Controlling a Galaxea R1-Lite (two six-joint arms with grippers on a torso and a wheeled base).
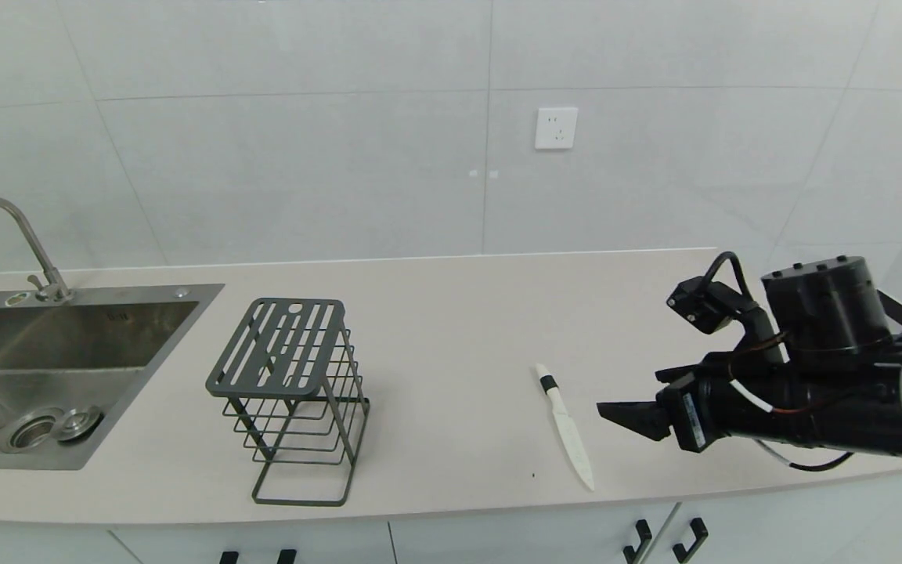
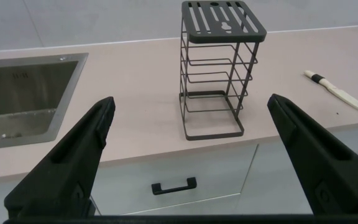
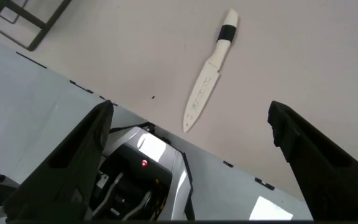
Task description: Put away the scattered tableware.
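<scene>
With our right gripper [image 1: 625,417] spread wide beside the white knife [image 1: 565,429], which lies flat near the front edge of the counter [image 1: 451,313], we judge the next move is lowering over its handle.

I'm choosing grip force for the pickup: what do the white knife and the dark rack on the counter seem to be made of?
The knife: blade and handle all white with a black band, matte, no metallic shine; probably ceramic or plastic. The rack: thin dark grey rods under a slotted plate, matte; looks like coated metal wire.
</scene>
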